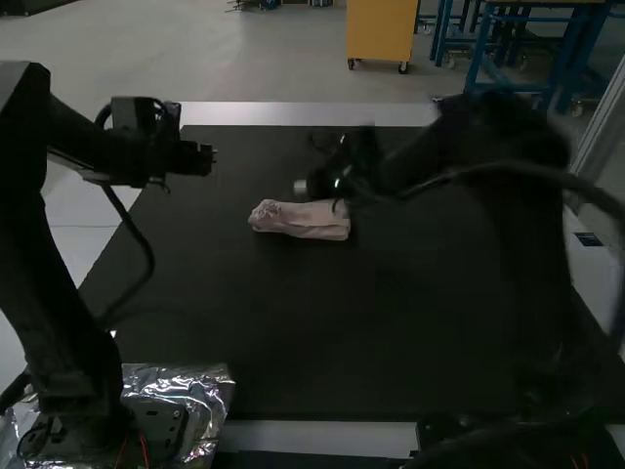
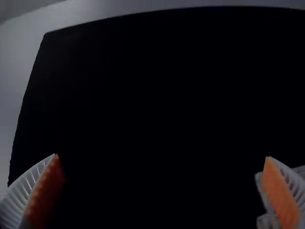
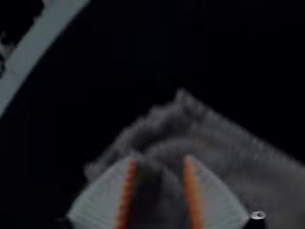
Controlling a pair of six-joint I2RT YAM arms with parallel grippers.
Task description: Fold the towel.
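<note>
Toward mat's (image 1: 293, 337) far edge | has towel (image 1: 303, 221) narrowly bundled | holds right gripper (image 3: 160, 159) parted at one end, still opening | left gripper (image 2: 162, 156) also parted

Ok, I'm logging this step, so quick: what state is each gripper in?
Left gripper: wide open, holding nothing.
Right gripper: open, fingers apart at the pale pink cloth towel, which lies in a narrow bundle.

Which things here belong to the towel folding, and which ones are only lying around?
For the job:
- towel, in a narrow bundle
- left gripper, open
- right gripper, open, at the towel

Not for the job:
- foil, by the left arm's base
- black mat, just the surface below
</note>
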